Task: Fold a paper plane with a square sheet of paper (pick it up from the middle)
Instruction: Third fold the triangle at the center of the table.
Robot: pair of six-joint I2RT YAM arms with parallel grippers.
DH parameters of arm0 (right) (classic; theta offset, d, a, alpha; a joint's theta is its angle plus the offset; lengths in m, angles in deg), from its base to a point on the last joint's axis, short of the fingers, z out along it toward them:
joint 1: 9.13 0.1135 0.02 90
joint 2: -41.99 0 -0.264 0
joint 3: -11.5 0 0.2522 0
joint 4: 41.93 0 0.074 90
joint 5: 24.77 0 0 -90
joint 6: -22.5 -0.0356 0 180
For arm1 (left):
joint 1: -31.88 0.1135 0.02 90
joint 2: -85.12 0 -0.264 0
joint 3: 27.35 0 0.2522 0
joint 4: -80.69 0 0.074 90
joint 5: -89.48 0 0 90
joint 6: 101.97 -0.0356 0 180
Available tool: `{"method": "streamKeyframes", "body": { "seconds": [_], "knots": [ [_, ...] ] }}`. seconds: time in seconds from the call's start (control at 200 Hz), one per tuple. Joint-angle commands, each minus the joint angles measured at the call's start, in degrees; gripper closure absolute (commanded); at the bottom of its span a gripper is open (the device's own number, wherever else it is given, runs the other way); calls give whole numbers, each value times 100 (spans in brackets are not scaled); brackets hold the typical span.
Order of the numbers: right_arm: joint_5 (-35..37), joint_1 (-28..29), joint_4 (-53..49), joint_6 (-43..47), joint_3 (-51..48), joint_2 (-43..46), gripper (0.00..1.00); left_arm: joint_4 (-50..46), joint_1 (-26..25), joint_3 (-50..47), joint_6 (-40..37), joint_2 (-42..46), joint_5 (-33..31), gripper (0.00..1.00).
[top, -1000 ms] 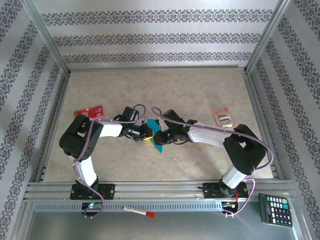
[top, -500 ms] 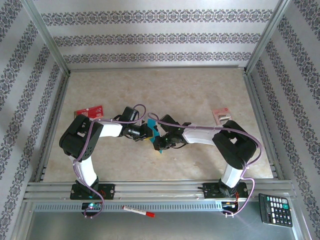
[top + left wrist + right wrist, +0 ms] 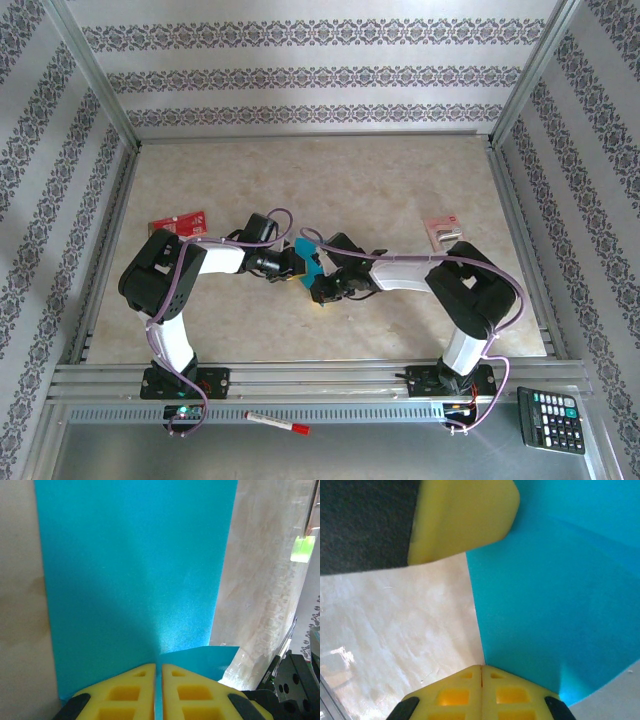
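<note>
Beige marbled table (image 3: 400, 180) with red card (image 3: 178, 222) left, red-white packet (image 3: 444, 232) right.

Matte smooth paper sheet (image 3: 135, 570), glossy marble-look tabletop (image 3: 400, 180) w/ bare-metal frame (image 3: 300, 372).

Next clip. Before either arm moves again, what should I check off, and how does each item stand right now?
1. Grip of left end effector on paper: not ok; the sheet runs into its slightly open jaws.
2. Closure of right end effector: ok, shut.
3. Sheet caught between the right jaws: cannot tell; its edge reaches them.
4. Sheet lifted off the table: cannot tell.
5. Both red card and packet lie apart from the sheet: ok.
6. Folding finished: not ok; the left wrist view shows a broad flat sheet.
</note>
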Motion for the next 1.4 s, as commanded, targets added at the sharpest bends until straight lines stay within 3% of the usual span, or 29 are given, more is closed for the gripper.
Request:
{"method": "streamKeyframes", "body": {
  "seconds": [0.0,0.47,0.749,0.999,1.174,1.399],
  "knots": [
    [131,123,-549,-111,-386,44,99,-730,-13,-161,-271,-313,-603,88],
    [253,299,-481,-389,-753,362,100,-906,14,-105,-396,-353,-651,89],
    [344,220,-352,-444,-556,221,100,-493,-84,-148,182,616,-29,85],
    [349,181,-322,-413,-550,195,100,7,-340,-132,563,398,340,85],
    [351,172,-320,-414,-550,179,100,-80,-427,97,491,-28,316,86],
    [168,150,-351,-441,-581,174,100,-958,-421,287,16,-336,-326,92]
  ]
}}
